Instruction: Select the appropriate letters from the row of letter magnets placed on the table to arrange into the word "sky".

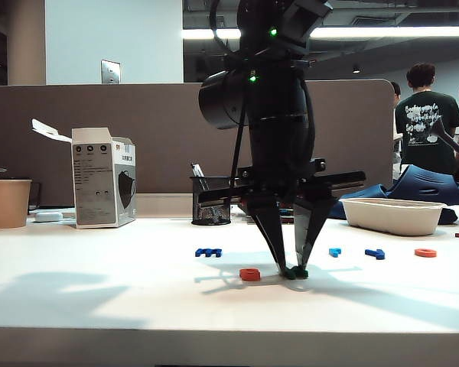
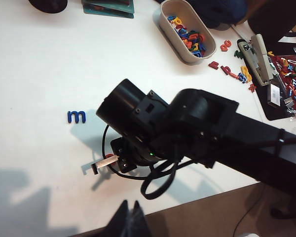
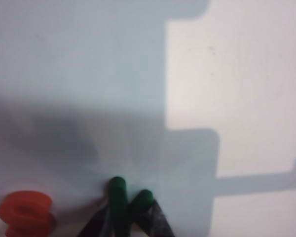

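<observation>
My right gripper (image 1: 294, 269) reaches down to the table (image 1: 122, 290), shut on a dark green letter (image 1: 294, 272) whose lower edge is at the surface. In the right wrist view the green letter (image 3: 119, 195) sticks out from between the dark fingers (image 3: 157, 221). An orange-red rounded letter (image 1: 250, 274) (image 3: 25, 213) lies flat just beside it. Farther back lie a dark blue m (image 1: 208, 251) (image 2: 76, 116), a light blue letter (image 1: 335, 251), a dark blue angular letter (image 1: 375, 253) and another orange-red one (image 1: 425, 252). My left gripper (image 2: 133, 210) hovers shut and empty over the table's near edge.
A white tray (image 1: 392, 216) (image 2: 164, 22) of loose letters stands at the back right, with a stapler (image 2: 259, 64) and scattered magnets beyond it. A mesh pen holder (image 1: 210, 200), a white box (image 1: 103, 177) and a paper cup (image 1: 9, 202) line the back. People stand behind the partition.
</observation>
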### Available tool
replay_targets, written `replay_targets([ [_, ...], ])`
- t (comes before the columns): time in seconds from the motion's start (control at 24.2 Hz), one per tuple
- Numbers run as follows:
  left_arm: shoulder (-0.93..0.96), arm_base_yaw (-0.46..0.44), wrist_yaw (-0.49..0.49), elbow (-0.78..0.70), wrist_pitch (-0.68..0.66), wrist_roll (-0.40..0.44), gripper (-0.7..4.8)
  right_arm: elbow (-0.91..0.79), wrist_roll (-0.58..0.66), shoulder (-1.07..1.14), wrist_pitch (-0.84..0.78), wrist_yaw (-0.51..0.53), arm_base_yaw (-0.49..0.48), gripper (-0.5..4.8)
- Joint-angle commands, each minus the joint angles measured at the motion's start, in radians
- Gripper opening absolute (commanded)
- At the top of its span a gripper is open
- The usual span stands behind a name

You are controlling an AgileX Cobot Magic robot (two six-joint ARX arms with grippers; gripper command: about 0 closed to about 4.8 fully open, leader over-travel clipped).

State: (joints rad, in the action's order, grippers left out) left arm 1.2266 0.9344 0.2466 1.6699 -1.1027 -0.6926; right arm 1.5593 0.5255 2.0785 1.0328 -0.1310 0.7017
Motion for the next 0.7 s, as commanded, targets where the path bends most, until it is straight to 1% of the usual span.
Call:
replay_targets([
  [0.04,-0.003,0.000,0.003,0.003,0.005,0.004,-0.05,-0.052,-0.001,0.019,-0.005,0.028,0.002,0.89],
  [0.33,-0.003,0.000,0.003,0.003,0.005,0.004,-0.05,-0.050,-0.001,0.009,-0.005,0.029,0.002,0.96],
  [0.45,-0.003,0.000,0.003,0.003,0.005,0.004,-0.05,-0.050,-0.001,0.008,-0.006,0.029,0.002,1.21],
  [0.58,-0.003,0.000,0.003,0.003,0.005,0.004,-0.05,-0.050,-0.001,0.000,-0.006,0.028,0.001,1.28],
  [0.7,-0.003,0.000,0.003,0.003,0.005,0.004,-0.05,-0.049,-0.002,-0.016,-0.006,0.027,0.000,1.49],
])
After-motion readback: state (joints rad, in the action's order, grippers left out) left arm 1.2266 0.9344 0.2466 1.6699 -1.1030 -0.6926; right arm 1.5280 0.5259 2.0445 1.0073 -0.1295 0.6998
